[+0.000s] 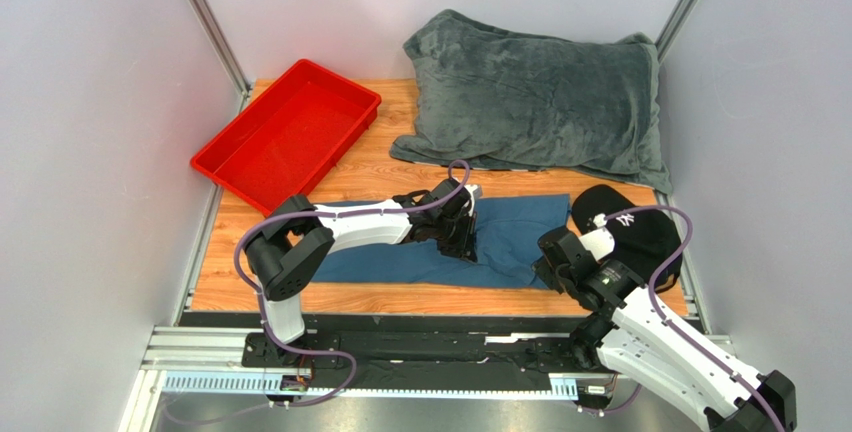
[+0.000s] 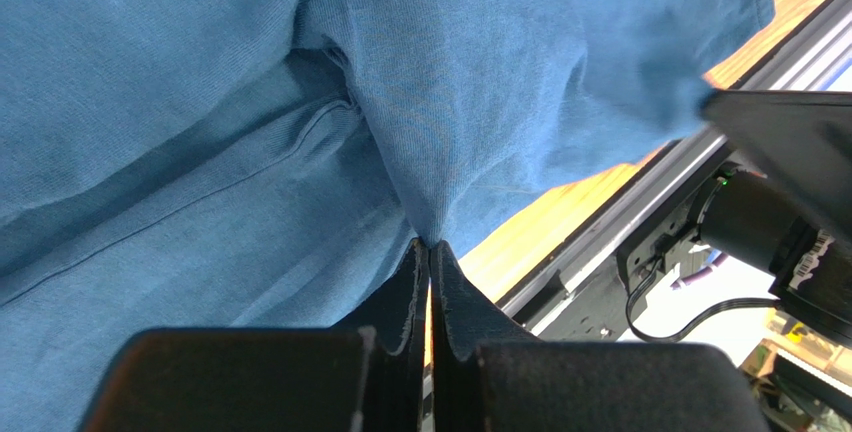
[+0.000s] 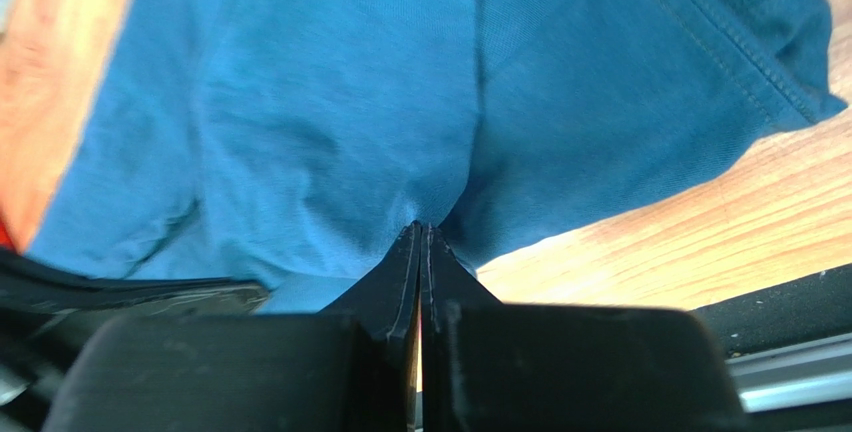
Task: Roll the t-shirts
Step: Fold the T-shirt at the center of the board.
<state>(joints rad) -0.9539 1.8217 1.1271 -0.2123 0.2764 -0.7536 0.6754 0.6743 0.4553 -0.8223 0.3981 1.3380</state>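
**Jaws**
- L gripper [image 2: 430, 250]: jaws fully closed. The tips pinch a fold of the teal-blue t-shirt [image 1: 515, 237], and the fabric is drawn up to a peak at the tips.
- R gripper [image 3: 420, 235]: jaws closed tight on a tuck of the same shirt, close to its edge, with bare wood just beside the tips.

**Position**
- The shirt lies spread L-to-R.
- L grip is approx. mid-shirt; R grip is at the shirt's near-right corner.

**Surroundings, ref. shirt**
- Black cap [image 1: 640, 237] w/ white mark sits against the shirt's right end.
- Grey blanket [image 1: 540, 102] is heaped behind the shirt, its front edge close to the shirt's far edge.
- Red tray [image 1: 345, 82] is behind-left of the shirt, apart from it.

**Surface/room**
- Wood table [image 1: 400, 298] under the shirt.
- Alu. rail [image 1: 200, 354] on the shirt's near side.
- Pale walls [image 1: 100, 102] on three sides.
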